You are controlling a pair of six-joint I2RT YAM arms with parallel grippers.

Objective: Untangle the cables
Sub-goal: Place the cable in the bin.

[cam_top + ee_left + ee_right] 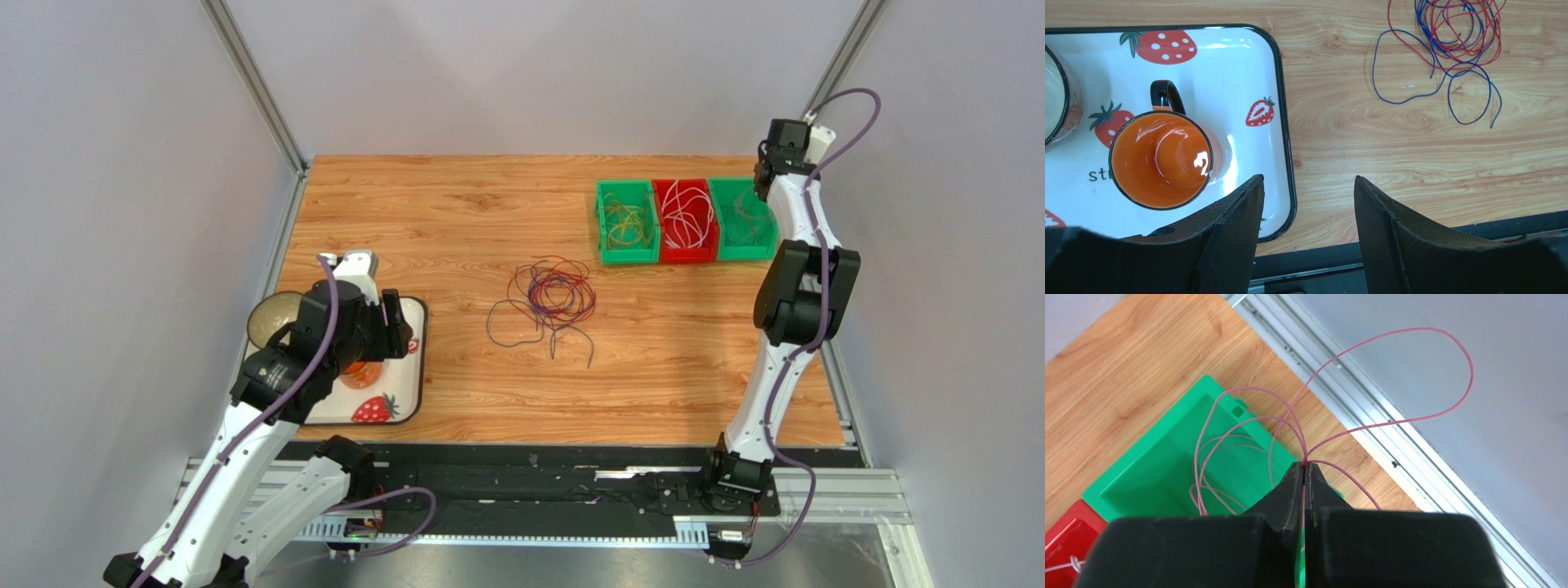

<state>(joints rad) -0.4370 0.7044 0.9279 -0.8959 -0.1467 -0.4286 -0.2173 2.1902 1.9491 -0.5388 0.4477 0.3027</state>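
Item: pink wire (1468,361), one strand, pinched between the fully closed fingers of the right gripper (1304,468) and hanging in several loops. The lower loops trail into the right-hand green bin (1137,478), while the largest loop arches out over the metal rail (1376,438) at the table's right edge. Step in hand, as judged: dropping this strand into that bin. To do it well, bring the pincer inward over the bin's middle and lower it before letting go, so that the springy outer loop lands inside the walls and not across the rail or the neighbouring red bin (1063,533). Item: remaining cables (552,294), a loose red, blue and purple tangle at mid-table, close to the bins. Item: left gripper (1308,180), jaws wide and holding nothing, hovering above the near corner of the strawberry tray (1284,122), which carries an orange mug (1161,159). Clearances: bare wood lies between tray and tangle, giving free travel. Tight spots are the rail and wall beside the right arm and the tray rim under the left.
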